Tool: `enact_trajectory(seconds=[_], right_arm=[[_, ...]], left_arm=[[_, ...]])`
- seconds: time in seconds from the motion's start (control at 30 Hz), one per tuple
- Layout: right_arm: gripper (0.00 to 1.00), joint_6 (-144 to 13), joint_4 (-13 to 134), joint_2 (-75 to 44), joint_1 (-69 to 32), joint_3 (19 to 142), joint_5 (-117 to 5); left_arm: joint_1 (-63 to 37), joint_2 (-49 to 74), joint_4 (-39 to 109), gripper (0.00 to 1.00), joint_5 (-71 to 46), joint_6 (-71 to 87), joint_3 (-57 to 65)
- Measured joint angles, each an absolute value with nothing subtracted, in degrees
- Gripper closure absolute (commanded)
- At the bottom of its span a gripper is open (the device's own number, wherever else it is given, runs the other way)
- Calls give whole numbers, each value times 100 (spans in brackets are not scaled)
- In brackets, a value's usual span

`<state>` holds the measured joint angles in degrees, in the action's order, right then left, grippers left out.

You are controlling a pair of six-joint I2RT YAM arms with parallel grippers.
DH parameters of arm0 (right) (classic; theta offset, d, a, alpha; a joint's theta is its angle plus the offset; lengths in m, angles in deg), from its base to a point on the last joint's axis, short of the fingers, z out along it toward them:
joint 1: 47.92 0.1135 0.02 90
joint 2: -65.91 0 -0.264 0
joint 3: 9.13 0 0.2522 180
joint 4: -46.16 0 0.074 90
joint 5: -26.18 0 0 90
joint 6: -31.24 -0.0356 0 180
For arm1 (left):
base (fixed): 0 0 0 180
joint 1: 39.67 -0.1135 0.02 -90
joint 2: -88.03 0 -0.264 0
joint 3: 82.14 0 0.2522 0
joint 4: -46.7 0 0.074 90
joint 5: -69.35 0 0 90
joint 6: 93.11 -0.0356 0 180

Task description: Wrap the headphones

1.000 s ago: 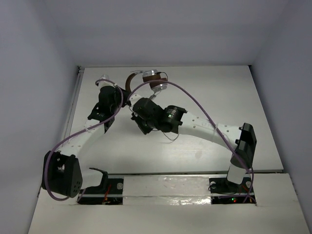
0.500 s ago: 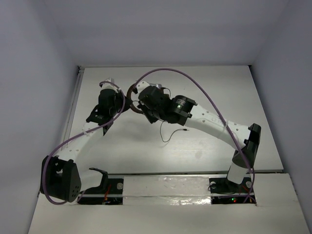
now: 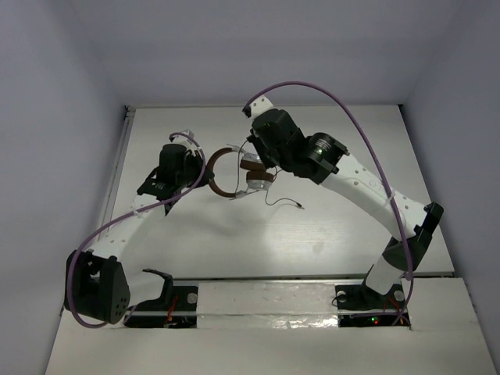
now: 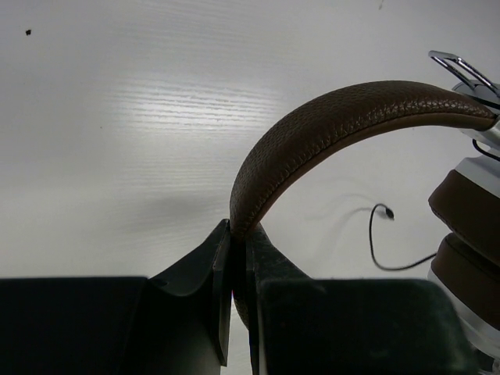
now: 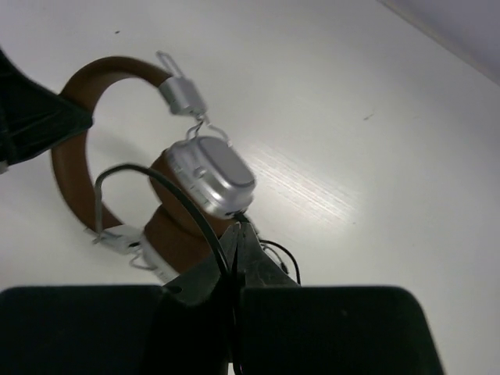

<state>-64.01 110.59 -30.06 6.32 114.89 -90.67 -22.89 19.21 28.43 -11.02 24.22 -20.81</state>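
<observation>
The headphones hang above the table's middle, with brown headband, brown ear pads and silver earcups. My left gripper is shut on the middle of the headband's curve; in the top view it sits left of the band. My right gripper is shut on the thin dark cable, just below a silver earcup; in the top view it is over the earcups. The cable's loose end with its plug trails on the table.
Purple arm cables arch over both arms. The white table ends at a rail on the left and at the base strip in front. Walls close in behind and at both sides.
My right gripper has swung from the near side of the headphones up and back over the earcups, drawing the cable along. My left gripper has shifted slightly with the headband.
</observation>
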Motion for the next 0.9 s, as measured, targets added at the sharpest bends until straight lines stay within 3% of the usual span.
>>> enact_trajectory(seconds=[0.27, 0.53, 0.8, 0.9], right_arm=[[98, -5796, 10740, -2927, 492, 11347, -9589], [85, -5503, 10388, -2938, 289, 11093, -9622], [84, -5505, 9903, -2938, -192, 10724, -9401], [76, -5582, 9700, -2931, -340, 10416, -9327]], left_arm=[[-2289, 1921, 2281, 100, -571, 1758, -1622], [-2289, 1930, 2038, 100, 214, 1292, -1489], [-2289, 2131, 2027, 100, 822, 1205, -1486], [-2289, 2227, 2054, 100, 964, 1231, -1486]])
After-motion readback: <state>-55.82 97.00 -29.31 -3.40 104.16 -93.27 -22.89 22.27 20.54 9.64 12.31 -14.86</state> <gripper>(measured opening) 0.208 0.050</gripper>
